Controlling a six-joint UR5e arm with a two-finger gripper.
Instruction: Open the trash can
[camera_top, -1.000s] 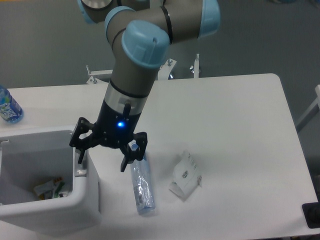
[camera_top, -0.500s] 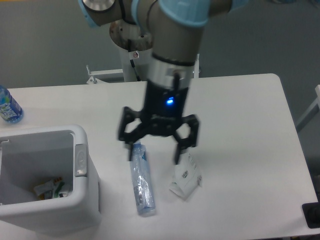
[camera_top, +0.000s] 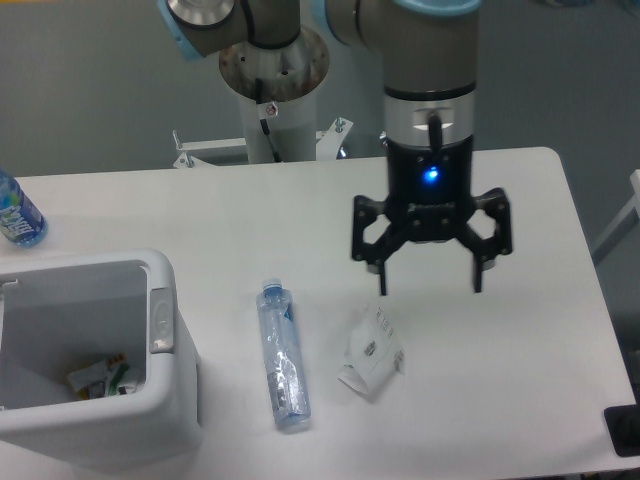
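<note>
The white trash can stands at the table's front left corner. It is open at the top, with no lid over it, and scraps of litter lie inside. A small grey latch sits on its right rim. My gripper hangs open and empty above the table, well to the right of the can and above the crumpled white packet.
A clear plastic bottle lies on the table between the can and the packet. A blue-labelled bottle stands at the far left edge. The arm's base post rises behind the table.
My gripper has swung from the trash can's right rim across to the right, past the lying bottle, and now hovers over the table's right half. It stays open.
</note>
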